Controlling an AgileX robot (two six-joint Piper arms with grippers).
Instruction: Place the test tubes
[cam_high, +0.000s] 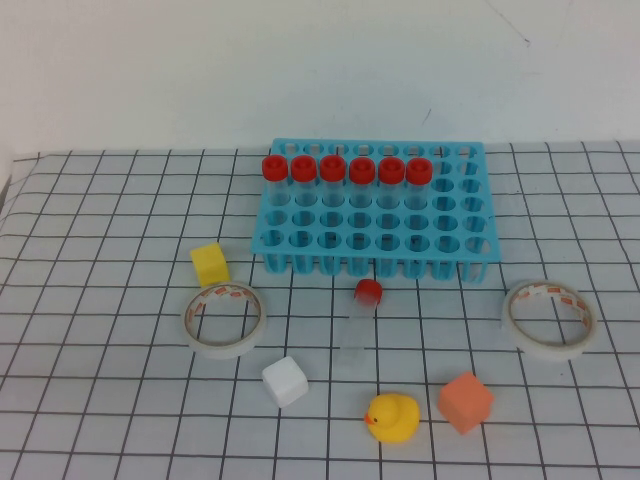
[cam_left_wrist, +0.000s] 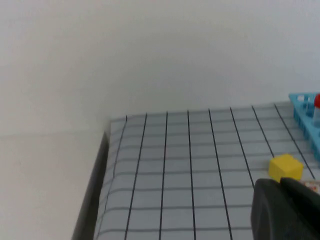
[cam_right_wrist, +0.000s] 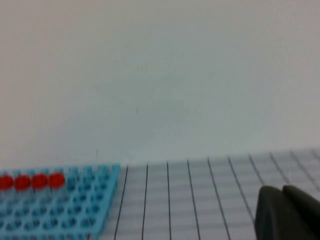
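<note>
A blue test tube rack (cam_high: 375, 212) stands at the back middle of the table, with several red-capped tubes (cam_high: 347, 172) upright in one row. One clear tube with a red cap (cam_high: 362, 315) lies flat on the cloth just in front of the rack. Neither arm shows in the high view. My left gripper (cam_left_wrist: 279, 183) is shut and empty, off to the left of the rack (cam_left_wrist: 307, 117). My right gripper (cam_right_wrist: 281, 191) is shut and empty, to the right of the rack (cam_right_wrist: 60, 205).
A yellow cube (cam_high: 210, 263), two tape rolls (cam_high: 224, 320) (cam_high: 549, 318), a white cube (cam_high: 285, 381), a rubber duck (cam_high: 392, 417) and an orange cube (cam_high: 464, 402) lie around the loose tube. The table's left edge (cam_left_wrist: 92, 185) is in view of my left wrist camera.
</note>
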